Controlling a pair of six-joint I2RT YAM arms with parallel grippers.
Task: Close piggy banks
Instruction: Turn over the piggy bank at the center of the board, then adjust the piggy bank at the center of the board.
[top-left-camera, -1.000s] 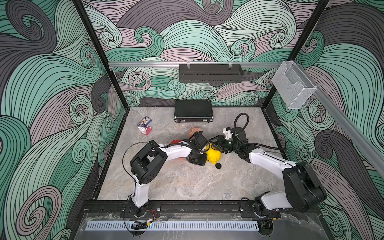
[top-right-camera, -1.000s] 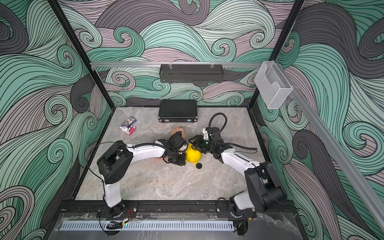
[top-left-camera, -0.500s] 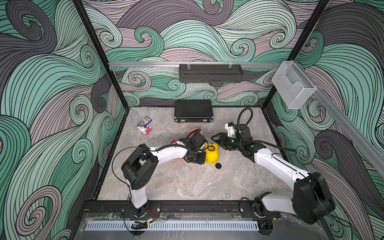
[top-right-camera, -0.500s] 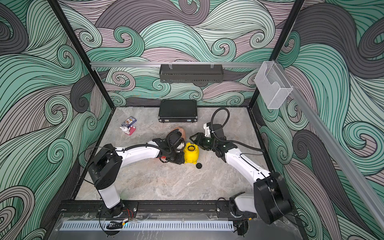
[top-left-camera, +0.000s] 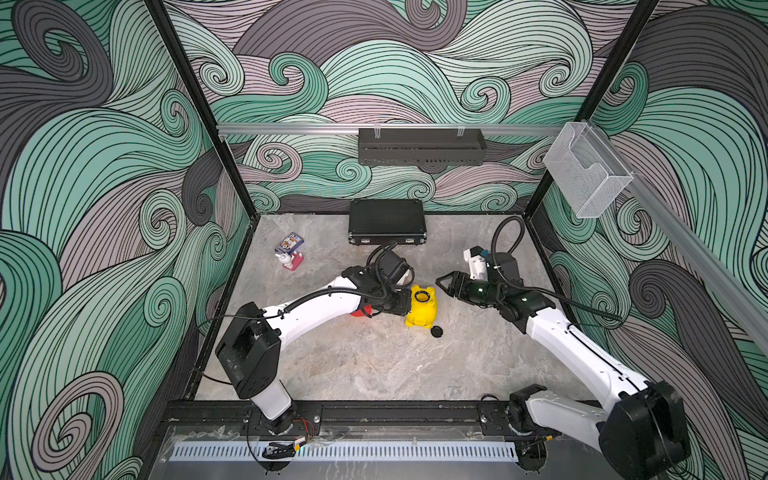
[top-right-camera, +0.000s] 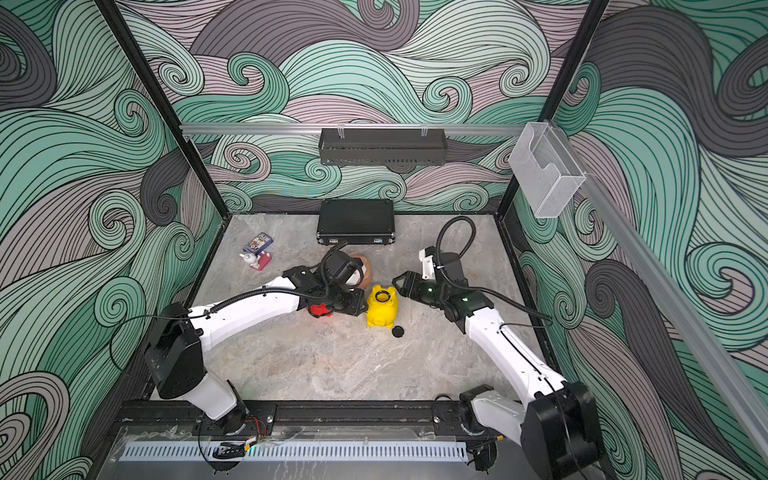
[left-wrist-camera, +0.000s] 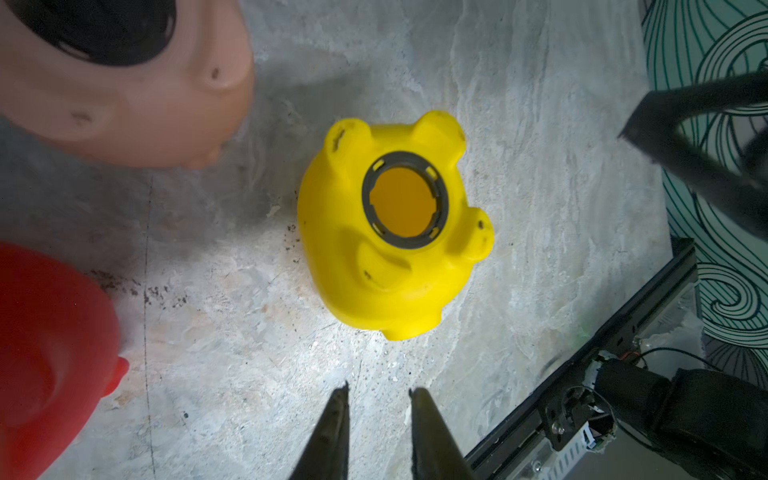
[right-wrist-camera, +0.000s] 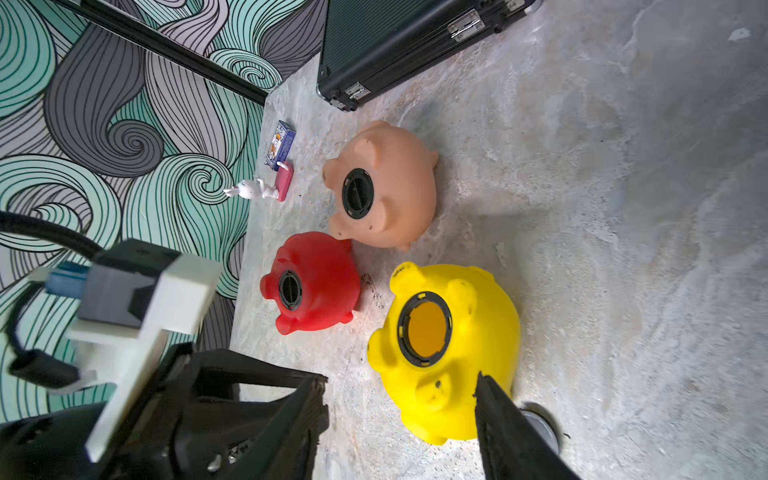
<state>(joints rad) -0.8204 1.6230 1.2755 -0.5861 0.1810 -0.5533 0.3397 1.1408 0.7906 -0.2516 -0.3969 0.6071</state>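
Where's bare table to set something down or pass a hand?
Widest free patch: front of the table, bordered by the front rail, left arm, right arm and the black plug. Smaller one between black case and right gripper. Crowded: centre, where yellow pig, red pig and peach pig sit close by the left gripper.
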